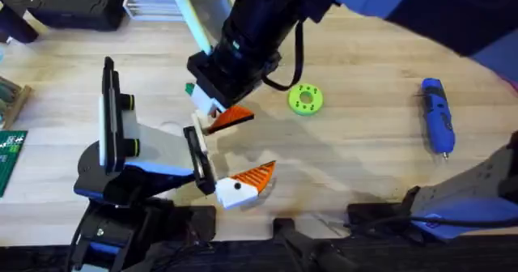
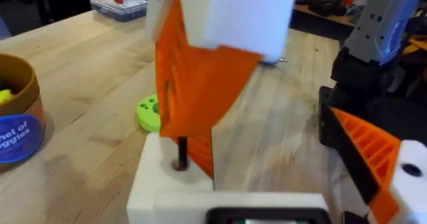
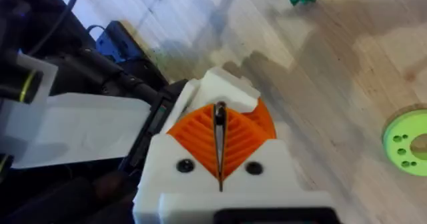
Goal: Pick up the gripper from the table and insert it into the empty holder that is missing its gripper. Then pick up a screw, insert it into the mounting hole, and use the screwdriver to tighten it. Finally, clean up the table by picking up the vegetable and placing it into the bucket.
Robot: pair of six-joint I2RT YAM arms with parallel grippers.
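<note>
Right pincer (image 1: 217, 114), pads pressed shut on screw, lowering it into white holder's screw hole. Left pincer (image 1: 218, 163) spread open, offering holder above surface (image 1: 364, 150). Advice: keeping screw upright, easing down slowly, avoiding jam.

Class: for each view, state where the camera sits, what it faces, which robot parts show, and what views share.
Overhead: above the table, looking down; shows left arm and right arm.
Left wrist: on the left arm, facing across the table; own fingers show.
Right wrist: on the right arm, facing down at the table; own fingers show.
Shared: the green disc, in all three.
</note>
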